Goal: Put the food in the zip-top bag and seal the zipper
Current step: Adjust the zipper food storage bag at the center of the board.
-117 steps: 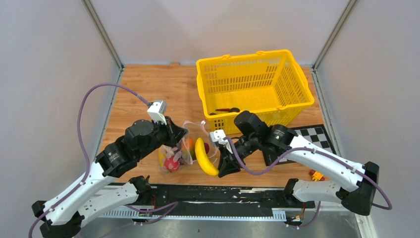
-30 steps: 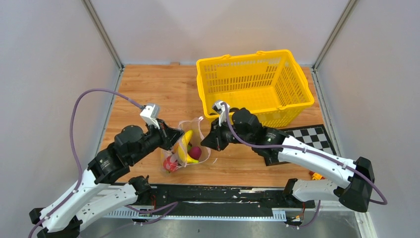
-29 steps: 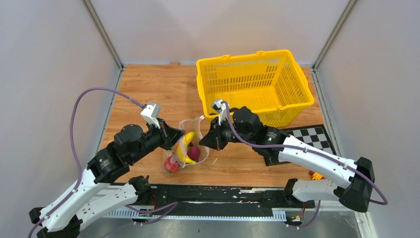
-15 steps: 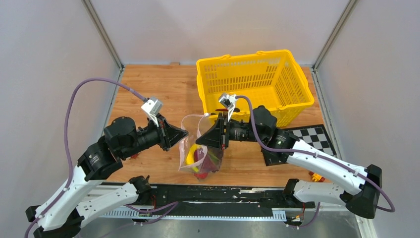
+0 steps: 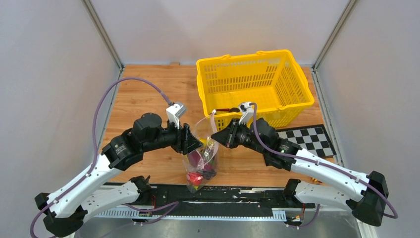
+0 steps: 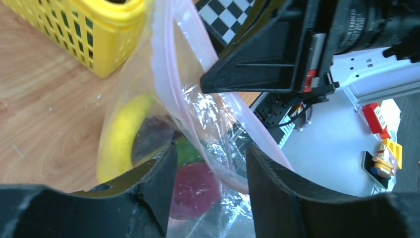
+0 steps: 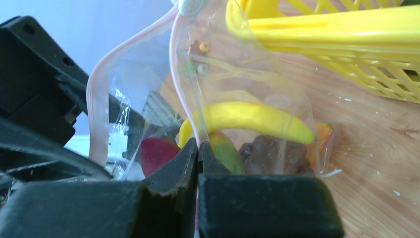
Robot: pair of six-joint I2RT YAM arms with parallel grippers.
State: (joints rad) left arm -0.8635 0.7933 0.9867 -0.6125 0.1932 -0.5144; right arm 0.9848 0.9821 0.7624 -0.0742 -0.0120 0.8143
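The zip-top bag (image 5: 200, 153) hangs upright between my two grippers, mouth up. The food is inside it: a yellow banana (image 7: 252, 119), dark grapes (image 7: 270, 153), a green piece (image 7: 225, 153) and a red piece (image 6: 198, 191). My right gripper (image 7: 198, 148) is shut on the bag's edge at the pink zipper (image 7: 99, 99), whose mouth gapes. My left gripper (image 6: 210, 168) is open on the bag's left side, with the zipper strip (image 6: 168, 74) and clear film running loosely between its fingers (image 6: 158, 178). In the top view the left gripper (image 5: 195, 144) and right gripper (image 5: 215, 138) face each other across the bag.
A yellow mesh basket (image 5: 255, 84) stands just behind the right gripper, close to the bag's top. A checkerboard mat (image 5: 307, 139) lies on the right of the wooden table (image 5: 143, 94). Small colourful toy blocks (image 6: 381, 148) lie off the table's front edge.
The bag still hangs upright. The left gripper has opened and let go of the bag edge. The right gripper has moved toward the basket.
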